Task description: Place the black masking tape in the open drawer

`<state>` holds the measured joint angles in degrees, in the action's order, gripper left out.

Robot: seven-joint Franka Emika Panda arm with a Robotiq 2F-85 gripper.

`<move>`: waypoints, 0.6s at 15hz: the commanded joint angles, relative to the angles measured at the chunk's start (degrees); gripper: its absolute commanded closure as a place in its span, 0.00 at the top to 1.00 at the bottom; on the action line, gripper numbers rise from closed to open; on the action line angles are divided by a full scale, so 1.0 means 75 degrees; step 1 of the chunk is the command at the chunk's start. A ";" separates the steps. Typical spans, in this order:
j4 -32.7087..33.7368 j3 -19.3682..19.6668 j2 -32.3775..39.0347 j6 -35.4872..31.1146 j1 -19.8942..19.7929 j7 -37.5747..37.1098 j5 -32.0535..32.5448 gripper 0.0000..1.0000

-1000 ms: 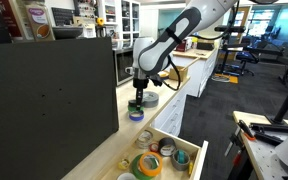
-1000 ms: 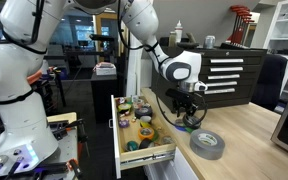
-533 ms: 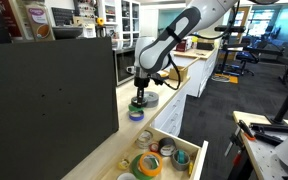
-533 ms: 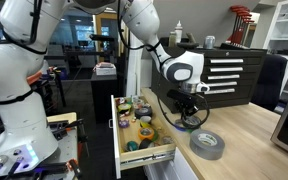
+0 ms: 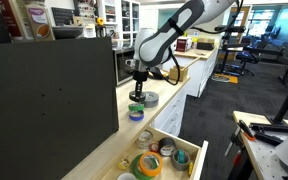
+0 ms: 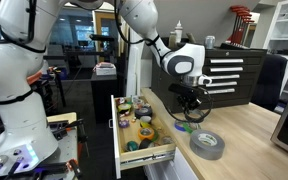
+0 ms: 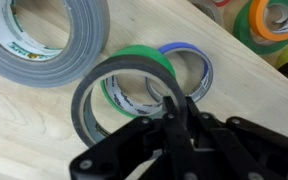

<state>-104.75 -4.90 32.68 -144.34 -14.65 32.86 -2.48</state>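
My gripper (image 7: 176, 102) is shut on the band of the black masking tape (image 7: 81, 108), a thin dark ring hanging from the fingers above the wooden counter. In both exterior views the gripper (image 5: 138, 92) (image 6: 191, 100) holds the tape (image 5: 138, 98) (image 6: 191, 107) a little above the other rolls. The open drawer (image 5: 174, 133) (image 6: 147, 153), with pale wooden sides and a white front, sits beside them and holds several coloured tape rolls.
Below the gripper lie a green roll (image 7: 149, 52) and a blue roll (image 7: 202, 62), side by side. A wide grey roll (image 7: 39, 40) (image 5: 150, 99) (image 6: 207, 144) lies close by. A black tool chest stands on the counter.
The gripper has risen from the counter with the black tape in it, lifting clear of the green and blue rolls.
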 commanded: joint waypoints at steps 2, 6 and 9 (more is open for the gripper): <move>-0.0629 0.0197 -0.0964 0.0328 0.0247 -0.0596 0.0073 0.03; -0.1488 0.0453 -0.1739 0.0152 0.0613 -0.1642 0.0217 0.03; -0.2306 0.0650 -0.2315 -0.0024 0.0973 -0.2456 0.0461 0.03</move>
<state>-113.71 -2.47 22.07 -143.04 -10.61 21.08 -1.46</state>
